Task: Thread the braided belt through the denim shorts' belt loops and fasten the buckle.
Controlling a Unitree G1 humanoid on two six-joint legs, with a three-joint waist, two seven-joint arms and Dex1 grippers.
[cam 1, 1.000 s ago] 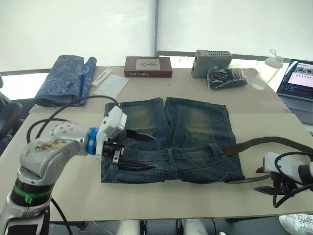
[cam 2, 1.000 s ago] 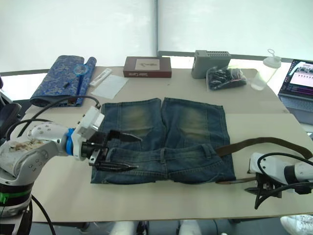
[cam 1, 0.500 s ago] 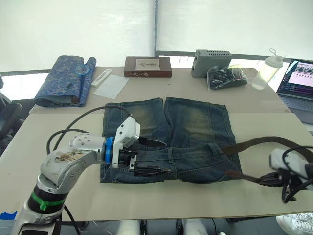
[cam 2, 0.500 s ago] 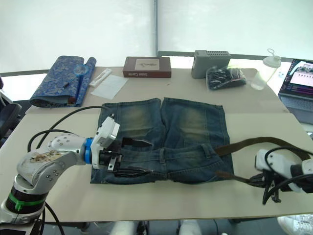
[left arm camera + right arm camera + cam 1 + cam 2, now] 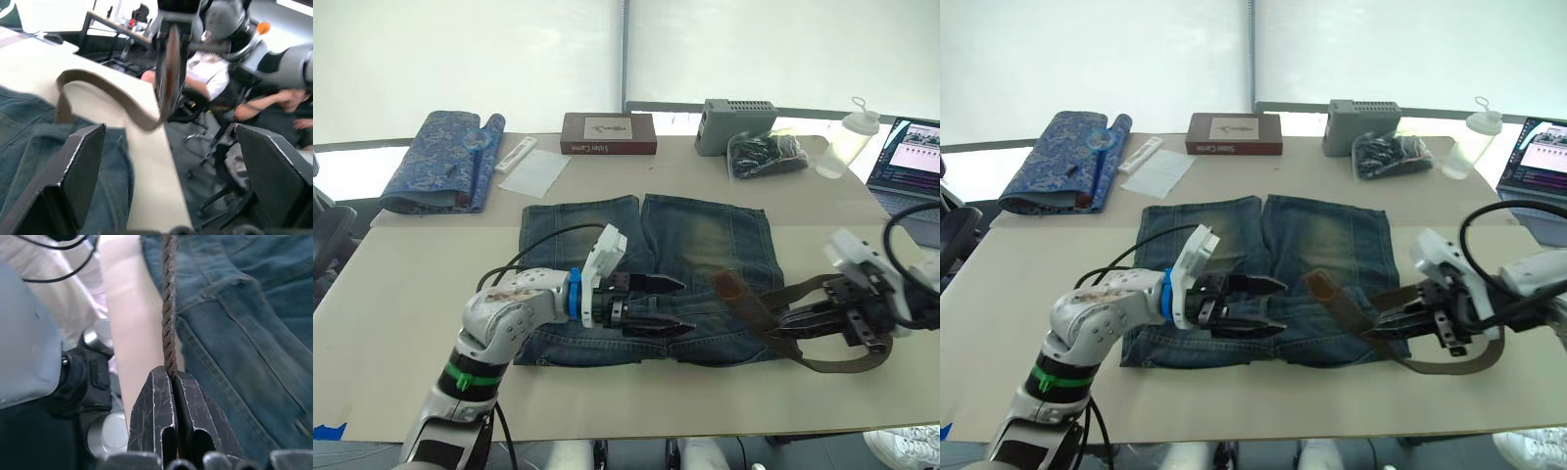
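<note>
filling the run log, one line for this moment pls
left pincer: open over denim shorts | right pincer: shut on braided belt | belt tip raised

The scene is backlit by bright, washed-out windows, while motion blur is seen in both wrist views.

Along the far edge of the counter: a folded blue patterned cloth, a white paper sheet, a brown book, a grey box, a dark bag, a clear bottle and an open laptop.
</note>
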